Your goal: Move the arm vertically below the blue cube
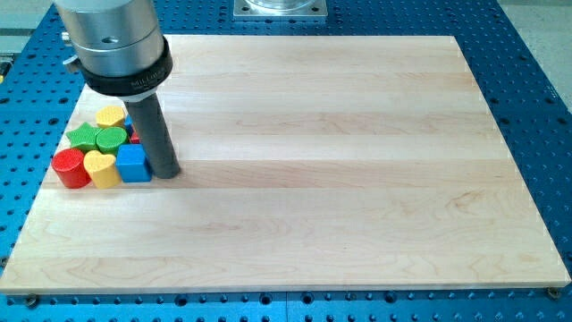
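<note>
The blue cube (132,164) sits at the left side of the wooden board (313,161), at the right end of a tight cluster of blocks. My tip (164,172) rests on the board just right of the blue cube, touching or nearly touching its right side. The dark rod rises from there to the grey arm head at the view's top left.
The cluster holds a red cylinder (70,168), a yellow heart-like block (102,168), a green star-like block (85,136), a green cylinder (112,138) and a yellow block (111,115). A bit of red block shows behind the rod. Blue perforated table surrounds the board.
</note>
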Robot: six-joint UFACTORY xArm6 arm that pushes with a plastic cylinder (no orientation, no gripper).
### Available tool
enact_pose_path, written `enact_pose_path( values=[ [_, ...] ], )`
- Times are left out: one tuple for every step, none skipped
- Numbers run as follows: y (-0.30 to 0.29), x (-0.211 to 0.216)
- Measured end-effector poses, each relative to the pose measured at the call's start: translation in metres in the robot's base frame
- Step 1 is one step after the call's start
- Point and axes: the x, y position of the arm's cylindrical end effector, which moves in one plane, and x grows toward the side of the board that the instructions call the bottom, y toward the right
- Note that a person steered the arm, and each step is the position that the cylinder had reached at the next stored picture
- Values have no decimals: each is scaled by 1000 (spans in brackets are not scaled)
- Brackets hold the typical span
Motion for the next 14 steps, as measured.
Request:
enact_pose_path(
  values=[
    [2,8],
    [2,8],
    [3,8],
    [9,8],
    [9,7],
    [9,7],
    [9,7],
    [8,8],
    [8,8],
    [6,7],
    [7,8],
    [7,8],
    [19,35],
    [31,49]
  ],
)
